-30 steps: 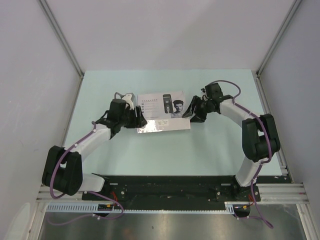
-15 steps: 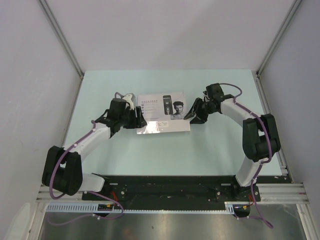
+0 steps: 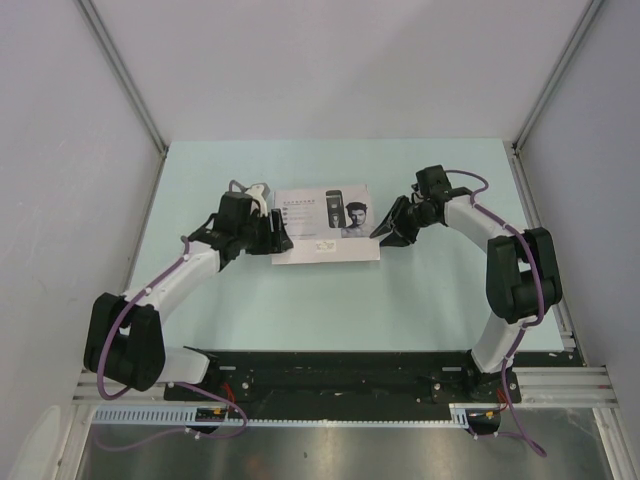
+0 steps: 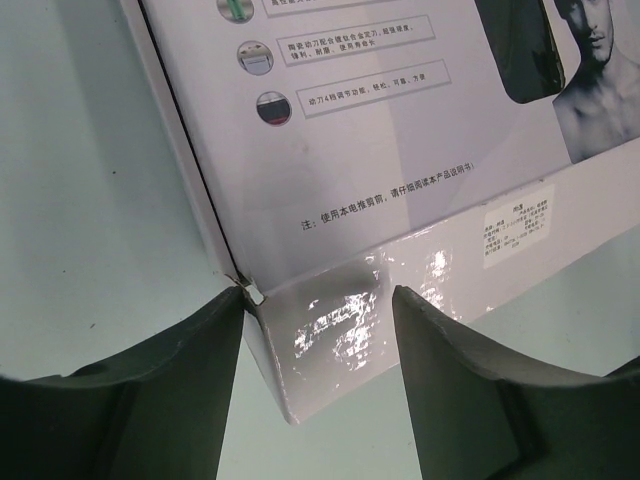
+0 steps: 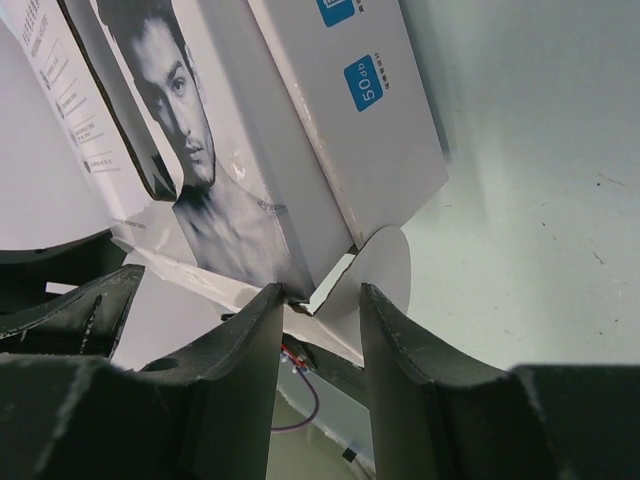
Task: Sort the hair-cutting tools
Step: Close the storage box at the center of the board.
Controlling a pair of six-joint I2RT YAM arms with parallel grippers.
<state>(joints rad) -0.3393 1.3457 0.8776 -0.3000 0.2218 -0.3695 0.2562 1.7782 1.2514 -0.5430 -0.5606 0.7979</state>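
Pale green counter, white box with front flap untucked, hair-cutting tools out of sight, probably inside. Both left gripper and right gripper are spread, straddling opposite corners. Guessing the lid needs prying up next.

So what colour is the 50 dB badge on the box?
Badge: blue, white lettering; best in right wrist view.

white box central, bare table near and far of it

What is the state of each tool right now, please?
Left tool: open, astride the white box corner.
Right tool: box corner in its gap; grip cannot be told.
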